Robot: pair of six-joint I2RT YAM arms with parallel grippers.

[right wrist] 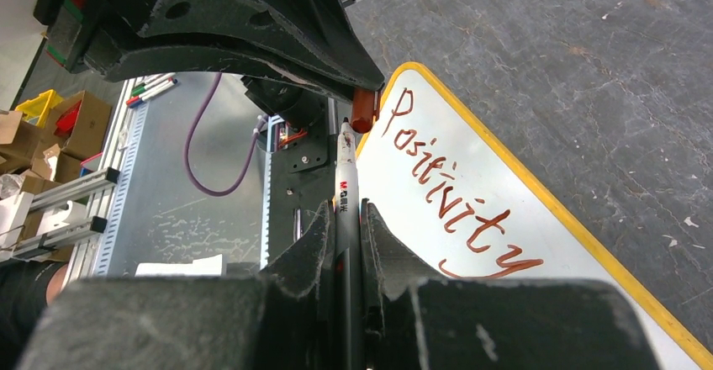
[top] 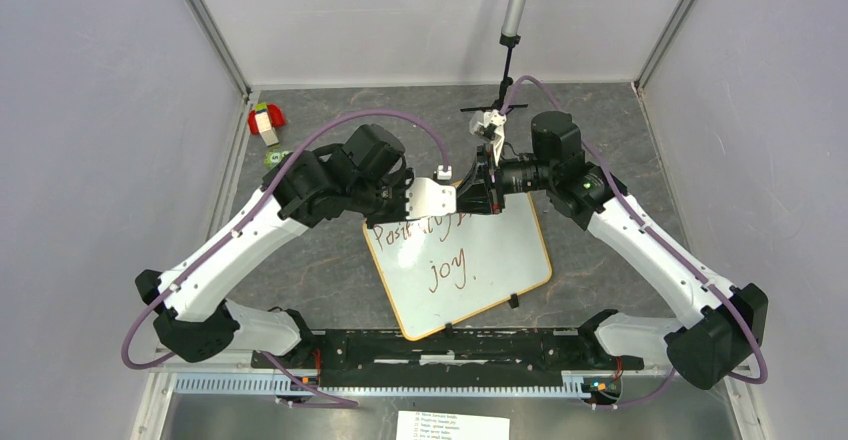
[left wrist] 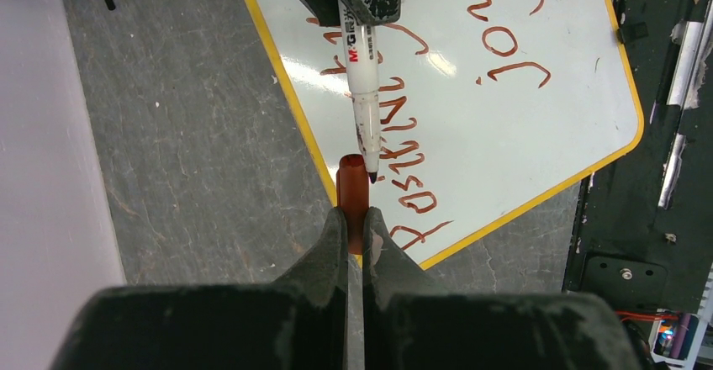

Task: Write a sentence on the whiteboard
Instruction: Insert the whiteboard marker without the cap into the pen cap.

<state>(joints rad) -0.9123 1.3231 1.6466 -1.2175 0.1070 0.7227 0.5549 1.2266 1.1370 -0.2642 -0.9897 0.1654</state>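
Observation:
The whiteboard (top: 500, 250) lies tilted on the grey table between both arms. The sentence (top: 447, 272) is in brownish-red marker; I read "Positivity" (right wrist: 446, 189) and "joy." (left wrist: 502, 40), while the arms hide the middle word. My right gripper (right wrist: 346, 210) is shut on a white marker (right wrist: 345, 177) whose bare tip points at my left gripper (left wrist: 355, 214). That gripper is shut on the red-brown cap (left wrist: 353, 181). Marker tip (left wrist: 372, 175) and cap mouth sit almost touching above the board's far left corner. From above, the two grippers meet (top: 462, 200).
Small red, white and green objects (top: 265, 120) lie at the back left. A black stand on a metal pole (top: 510, 70) rises at the back centre. A black clip (top: 513, 300) sits on the board's near edge. A printed paper sheet (top: 452, 426) lies beyond the front rail.

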